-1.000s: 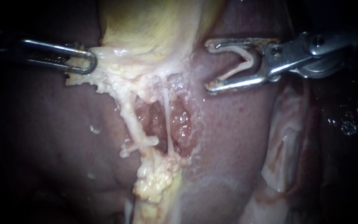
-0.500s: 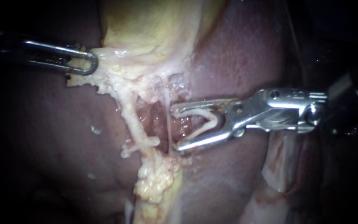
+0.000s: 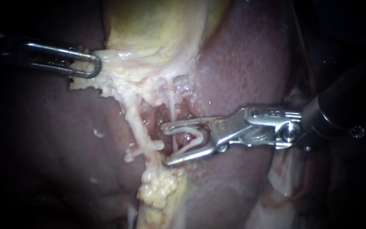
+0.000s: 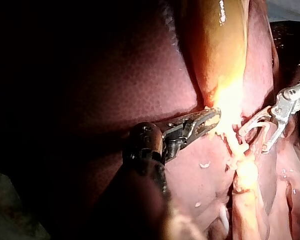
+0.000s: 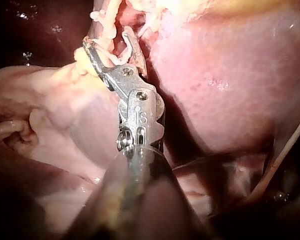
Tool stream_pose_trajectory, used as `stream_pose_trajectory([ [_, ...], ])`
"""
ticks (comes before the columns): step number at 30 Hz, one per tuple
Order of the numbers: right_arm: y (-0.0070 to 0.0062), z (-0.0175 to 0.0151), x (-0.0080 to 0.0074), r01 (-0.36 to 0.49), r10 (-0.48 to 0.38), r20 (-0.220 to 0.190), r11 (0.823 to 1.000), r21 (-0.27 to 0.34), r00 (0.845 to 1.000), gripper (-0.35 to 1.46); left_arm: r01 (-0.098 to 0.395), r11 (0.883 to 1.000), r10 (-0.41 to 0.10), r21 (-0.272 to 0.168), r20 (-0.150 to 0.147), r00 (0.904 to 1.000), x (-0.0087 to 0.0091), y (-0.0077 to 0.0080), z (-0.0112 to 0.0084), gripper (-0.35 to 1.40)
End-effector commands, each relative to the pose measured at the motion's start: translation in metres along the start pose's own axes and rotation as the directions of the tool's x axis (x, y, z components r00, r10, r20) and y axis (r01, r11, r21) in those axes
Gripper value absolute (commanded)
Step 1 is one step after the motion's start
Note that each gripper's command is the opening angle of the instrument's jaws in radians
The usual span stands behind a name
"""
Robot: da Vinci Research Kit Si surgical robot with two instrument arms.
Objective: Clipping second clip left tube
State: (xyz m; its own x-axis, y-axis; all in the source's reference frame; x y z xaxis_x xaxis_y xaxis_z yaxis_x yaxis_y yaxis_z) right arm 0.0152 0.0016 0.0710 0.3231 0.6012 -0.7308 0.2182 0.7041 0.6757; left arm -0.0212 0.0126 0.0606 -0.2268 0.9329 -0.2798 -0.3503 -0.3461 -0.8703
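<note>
Endoscope view puts the right instrument (image 3: 167, 144) over the opened pocket of tissue below the gallbladder (image 3: 149, 29). Its jaws stand wide apart and carry an open clip (image 3: 195, 139), a white V with one leg against each jaw and its apex toward the hinge. A thin tube (image 3: 172, 106), pale and thread-like, runs down from the gallbladder's lower edge and passes behind the two jaws, not inside the mouth of the V. The left tube (image 3: 137, 125), thicker and cream-coloured, lies just beyond the jaw tips and is not between them. A closed clip (image 3: 142, 148) sits across its lower part, with its near end just beside the tips. Below that, lumpy yellow fat (image 3: 157, 182) trails down. At the gallbladder's lower left edge, the left instrument (image 3: 87, 63) has its jaws clamped on a flap of pale tissue (image 3: 106, 78); the left wrist view shows the same grip, jaws together on the bright tissue. All of this rests on the liver (image 3: 242, 68), smooth, wet and dark red, with glints of light on it. Beyond the liver's edges the surroundings are mostly dark, but pale folded tissue can be made out at the lower right.
</note>
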Motion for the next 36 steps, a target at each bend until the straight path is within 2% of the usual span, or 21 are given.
stream_pose_trajectory([
  [1, 0.0002, 0.0000, -0.0002, -0.004, 0.004, -0.001, 1.000, -0.001, 1.000, 0.48, 0.000, 1.000, 0.000, 0.000, 0.000, 1.0000, 0.0000, 0.0000, 0.0000, -0.35],
  [6, 0.0011, 0.0002, -0.0008, -0.001, 0.001, -0.010, 1.000, 0.005, 1.000, 0.48, 0.000, 1.000, 0.000, 0.001, 0.000, 1.0000, 0.0000, 0.0000, 0.0000, -0.35],
  [11, 0.0019, 0.0010, -0.0009, 0.008, -0.007, -0.026, 0.999, 0.039, 1.000, 0.49, 0.000, 1.000, 0.000, 0.003, -0.002, 1.0000, 0.0000, 0.0000, 0.0001, -0.35],
  [21, 0.0022, 0.0038, -0.0004, 0.039, -0.032, -0.050, 0.991, 0.132, 0.998, 0.46, 0.000, 1.000, 0.000, 0.005, -0.003, 1.0000, 0.0000, 0.0001, 0.0003, -0.35],
  [36, 0.0013, 0.0072, 0.0010, 0.042, -0.036, -0.057, 0.994, 0.098, 0.998, 0.48, 0.001, 1.000, -0.001, 0.004, -0.003, 1.0000, 0.0000, 0.0002, 0.0006, -0.35],
])
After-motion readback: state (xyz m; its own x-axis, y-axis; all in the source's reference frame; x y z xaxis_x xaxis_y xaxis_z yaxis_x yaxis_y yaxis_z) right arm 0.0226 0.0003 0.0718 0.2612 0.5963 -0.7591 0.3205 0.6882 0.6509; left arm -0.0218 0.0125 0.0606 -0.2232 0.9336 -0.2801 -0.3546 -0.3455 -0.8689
